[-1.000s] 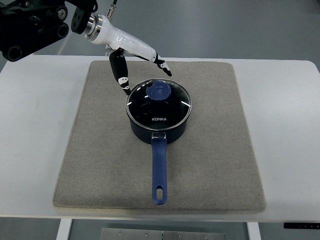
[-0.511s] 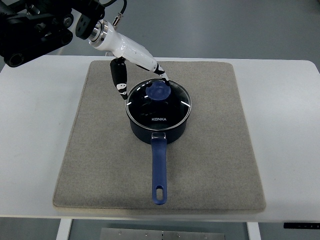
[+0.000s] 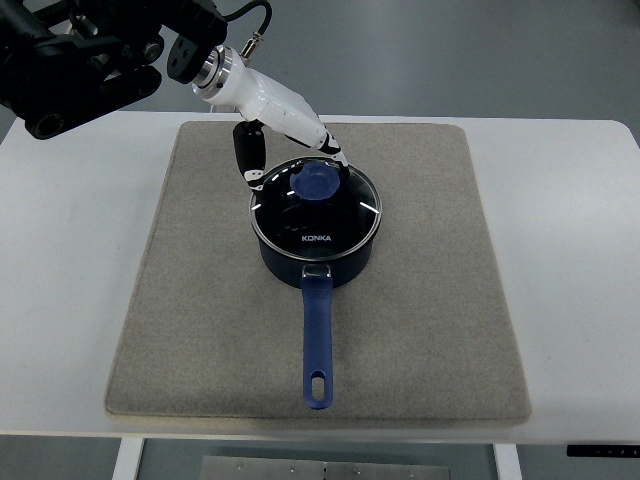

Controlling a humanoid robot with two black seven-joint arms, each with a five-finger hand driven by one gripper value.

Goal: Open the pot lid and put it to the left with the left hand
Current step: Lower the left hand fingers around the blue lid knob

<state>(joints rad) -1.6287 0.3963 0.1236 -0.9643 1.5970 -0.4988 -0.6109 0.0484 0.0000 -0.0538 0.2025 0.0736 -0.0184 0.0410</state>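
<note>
On the white table, seen from the top view, a grey felt mat covers the middle, and a dark blue saucepan stands on the mat's far half with its long blue handle pointing toward the near edge. Its round glass lid, with a blue knob at the centre, sits closed on the pot. From the far left, the left hand reaches in on a white and black arm, fingers spread and holding nothing: one dark finger hangs at the lid's left rim, white fingertips lie just beyond the knob, though contact with it seems uncertain from this angle.
</note>
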